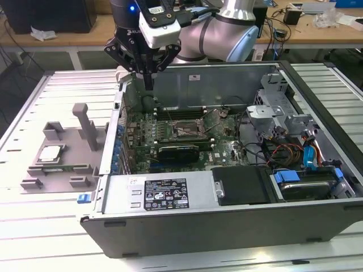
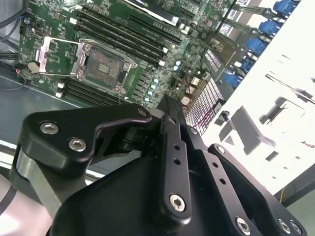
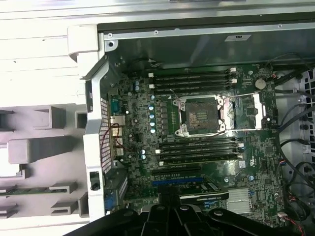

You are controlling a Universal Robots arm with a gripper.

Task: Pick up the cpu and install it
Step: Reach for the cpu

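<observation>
Exterior view shows cpu (image 1: 50, 153) on fixture (image 1: 85, 122); socket (image 3: 199, 115) (image 2: 103, 66) in both wrist views.

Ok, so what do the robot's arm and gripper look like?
The arm is silver-grey with rounded, tube-like joints. The gripper is black, built from jointed bars studded with silver screws. A white box sits at the wrist, beside a small blue light and a thin black cable.

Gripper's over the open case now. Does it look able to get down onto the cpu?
Likely yes. The cpu lies uncovered on the grey fixture outside the case, open from above. The gripper hangs over the open case, shut; the fixture's upright post stands beside the chip, not over it.
</observation>
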